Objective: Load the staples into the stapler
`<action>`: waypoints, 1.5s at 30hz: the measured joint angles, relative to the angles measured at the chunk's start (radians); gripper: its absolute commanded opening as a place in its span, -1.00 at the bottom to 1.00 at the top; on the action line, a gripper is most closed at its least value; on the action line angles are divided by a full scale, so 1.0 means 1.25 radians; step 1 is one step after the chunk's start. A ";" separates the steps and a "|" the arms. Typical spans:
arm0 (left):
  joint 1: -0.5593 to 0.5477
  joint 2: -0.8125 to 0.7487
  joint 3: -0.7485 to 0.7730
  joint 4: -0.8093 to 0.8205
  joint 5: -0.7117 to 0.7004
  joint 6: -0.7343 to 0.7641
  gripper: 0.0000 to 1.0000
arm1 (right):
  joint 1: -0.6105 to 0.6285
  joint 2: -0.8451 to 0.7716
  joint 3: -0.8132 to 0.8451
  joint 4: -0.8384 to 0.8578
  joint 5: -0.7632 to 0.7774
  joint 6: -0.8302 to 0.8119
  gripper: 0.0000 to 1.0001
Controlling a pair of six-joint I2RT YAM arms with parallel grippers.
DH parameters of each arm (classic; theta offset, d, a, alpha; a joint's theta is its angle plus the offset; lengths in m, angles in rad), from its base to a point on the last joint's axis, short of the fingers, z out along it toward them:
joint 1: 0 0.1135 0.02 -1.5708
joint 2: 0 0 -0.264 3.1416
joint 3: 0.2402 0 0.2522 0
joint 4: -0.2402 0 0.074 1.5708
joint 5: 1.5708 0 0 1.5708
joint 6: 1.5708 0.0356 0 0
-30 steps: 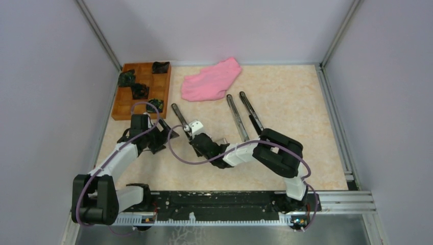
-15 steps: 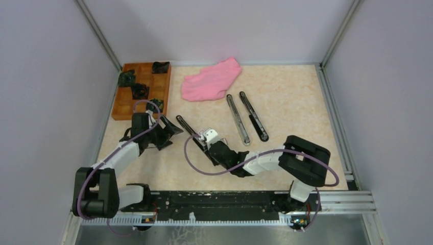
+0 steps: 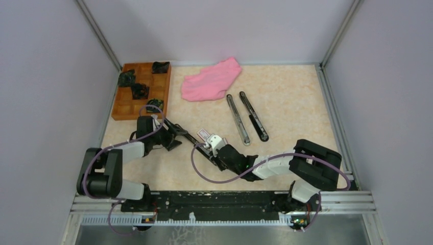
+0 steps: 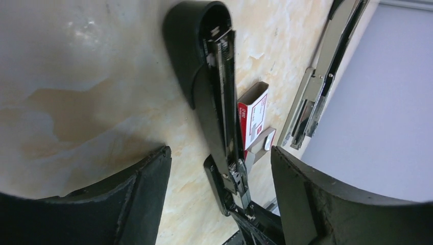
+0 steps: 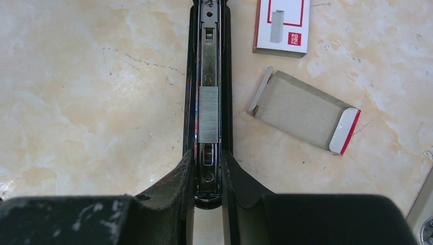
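A red "deli" tag shows on the white box [image 5: 282,20], upper right. The staples [image 5: 208,113] lie in the stapler [image 5: 208,56] channel at centre frame, just above my right claw [image 5: 207,163], which is clamped on the stapler's near end. My left claw [image 4: 219,168] gapes wide, straddling the stapler without touching it.

Cardboard box [image 5: 304,111] lies just beside stapler [image 5: 208,61]; opp. side free.

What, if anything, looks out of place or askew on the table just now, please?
Only the packaging stands out: a brown cardboard box, flap open, lies askew on the table beside the stapler, near the white staple box. The staples sit straight in the stapler's channel; I see nothing spilled.
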 measured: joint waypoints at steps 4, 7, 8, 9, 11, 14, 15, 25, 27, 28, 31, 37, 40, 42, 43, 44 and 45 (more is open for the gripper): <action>-0.013 0.036 -0.014 0.085 0.005 -0.035 0.43 | 0.000 0.000 -0.005 0.010 -0.018 -0.008 -1.00; -0.022 0.069 -0.031 0.164 0.011 -0.064 0.38 | 0.000 -0.002 -0.009 0.017 -0.028 -0.014 -1.00; -0.024 0.081 -0.034 0.187 0.015 -0.074 0.37 | 0.000 -0.003 -0.010 0.016 -0.031 -0.015 -1.00; -0.027 0.096 -0.036 0.215 0.019 -0.083 0.36 | 0.000 -0.005 -0.013 0.017 -0.033 -0.016 -1.00; -0.028 0.123 -0.041 0.267 0.030 -0.096 0.29 | -0.001 -0.010 -0.016 0.017 -0.032 -0.020 -1.00; -0.029 0.151 -0.052 0.335 0.040 -0.105 0.22 | -0.001 -0.012 -0.019 0.018 -0.029 -0.020 -1.00; -0.029 0.152 -0.056 0.347 0.040 -0.105 0.19 | -0.001 -0.012 -0.019 0.018 -0.028 -0.020 -1.00; -0.078 0.024 -0.077 0.338 -0.051 0.010 -0.06 | -0.001 -0.011 -0.019 0.027 -0.022 -0.019 -1.00; -0.096 -0.011 -0.077 0.330 -0.075 0.042 -0.07 | -0.001 -0.006 -0.019 0.037 -0.024 -0.017 -1.00; -0.104 -0.029 -0.077 0.323 -0.089 0.060 -0.07 | -0.001 -0.003 -0.019 0.043 -0.025 -0.015 -1.00; -0.125 -0.070 -0.077 0.299 -0.125 0.108 -0.07 | -0.001 0.013 -0.019 0.068 -0.028 -0.011 -1.00; -0.196 -0.144 -0.073 0.232 -0.226 0.218 -0.03 | -0.001 0.042 -0.019 0.110 -0.031 -0.010 -1.00; -0.237 -0.177 -0.065 0.195 -0.284 0.270 -0.02 | -0.001 0.057 -0.019 0.140 -0.031 -0.011 -1.00; -0.268 -0.198 -0.056 0.162 -0.333 0.304 -0.01 | -0.001 0.072 -0.019 0.163 -0.030 -0.014 -1.00; -0.284 -0.208 -0.053 0.150 -0.360 0.323 -0.01 | -0.001 0.081 -0.019 0.179 -0.029 -0.017 -1.00; -0.297 -0.216 -0.052 0.141 -0.382 0.337 0.00 | -0.001 0.093 -0.016 0.198 -0.029 -0.020 -1.00; -0.311 -0.225 -0.050 0.128 -0.410 0.352 0.00 | -0.001 0.103 -0.013 0.213 -0.028 -0.025 -1.00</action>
